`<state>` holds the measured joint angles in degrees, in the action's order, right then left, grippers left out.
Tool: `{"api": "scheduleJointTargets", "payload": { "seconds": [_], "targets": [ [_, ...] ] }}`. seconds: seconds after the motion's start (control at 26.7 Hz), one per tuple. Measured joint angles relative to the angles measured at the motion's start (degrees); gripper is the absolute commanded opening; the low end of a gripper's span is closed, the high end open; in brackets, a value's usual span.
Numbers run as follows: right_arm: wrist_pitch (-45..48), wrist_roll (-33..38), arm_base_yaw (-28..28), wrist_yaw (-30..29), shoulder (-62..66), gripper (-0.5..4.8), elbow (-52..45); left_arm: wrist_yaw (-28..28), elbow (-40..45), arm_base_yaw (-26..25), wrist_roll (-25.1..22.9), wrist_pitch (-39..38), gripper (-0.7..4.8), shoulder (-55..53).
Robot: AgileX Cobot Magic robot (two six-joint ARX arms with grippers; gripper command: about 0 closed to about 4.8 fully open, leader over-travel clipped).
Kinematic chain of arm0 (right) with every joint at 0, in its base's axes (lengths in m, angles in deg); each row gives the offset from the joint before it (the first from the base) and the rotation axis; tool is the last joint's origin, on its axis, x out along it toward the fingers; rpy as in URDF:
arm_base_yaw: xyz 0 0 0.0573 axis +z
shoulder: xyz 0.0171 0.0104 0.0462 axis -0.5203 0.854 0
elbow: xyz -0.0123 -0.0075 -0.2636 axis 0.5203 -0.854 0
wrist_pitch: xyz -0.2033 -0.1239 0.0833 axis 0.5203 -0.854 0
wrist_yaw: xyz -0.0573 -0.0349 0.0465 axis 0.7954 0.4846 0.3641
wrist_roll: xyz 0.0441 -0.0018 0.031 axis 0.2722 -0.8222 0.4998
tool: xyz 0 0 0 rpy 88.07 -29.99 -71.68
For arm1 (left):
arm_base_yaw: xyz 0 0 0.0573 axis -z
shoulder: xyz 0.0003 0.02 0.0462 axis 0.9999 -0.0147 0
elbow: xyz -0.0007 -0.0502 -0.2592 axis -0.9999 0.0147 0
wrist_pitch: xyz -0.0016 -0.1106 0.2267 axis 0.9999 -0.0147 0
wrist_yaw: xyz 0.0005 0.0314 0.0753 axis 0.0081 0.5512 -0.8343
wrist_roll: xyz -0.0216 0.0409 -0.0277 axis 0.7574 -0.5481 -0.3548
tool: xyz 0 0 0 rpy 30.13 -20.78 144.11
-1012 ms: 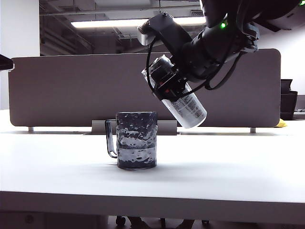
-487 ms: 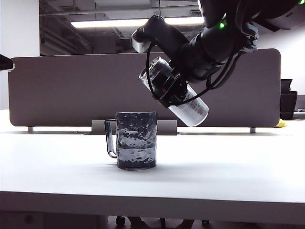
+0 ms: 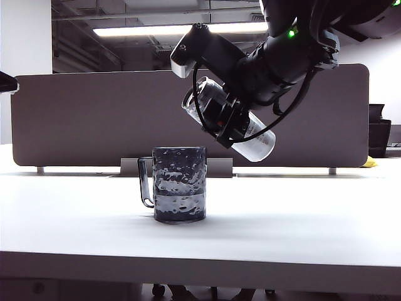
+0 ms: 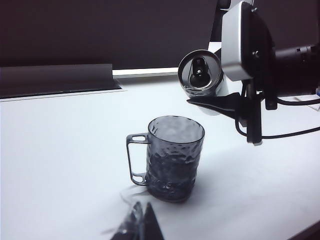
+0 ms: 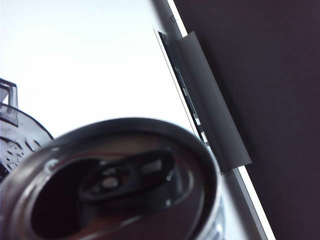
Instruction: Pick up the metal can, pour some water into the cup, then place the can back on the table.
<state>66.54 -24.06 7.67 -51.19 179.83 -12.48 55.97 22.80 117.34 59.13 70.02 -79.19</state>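
While the right claw [image 3: 229,122] grips the metal can [image 3: 254,141] around its middle, the can hangs tilted above & just right of the cup [image 3: 180,184], open top [image 4: 200,72] aimed up-left. Cup sits on the tabletop [image 3: 301,232], water [image 3: 180,204] low inside. Left claw [image 4: 140,225] is barely in view; it's shut.
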Motion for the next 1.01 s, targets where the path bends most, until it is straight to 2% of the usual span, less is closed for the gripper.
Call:
{"api": "scheduleJointTargets", "payload": {
  "seconds": [1.01],
  "targets": [
    [0.4, -10.6, 0.6, -0.1, 0.1, 2.60, 0.0, 0.0, 0.0, 0.0, 0.0, 0.0, -0.05, 0.0]
  ]
}}
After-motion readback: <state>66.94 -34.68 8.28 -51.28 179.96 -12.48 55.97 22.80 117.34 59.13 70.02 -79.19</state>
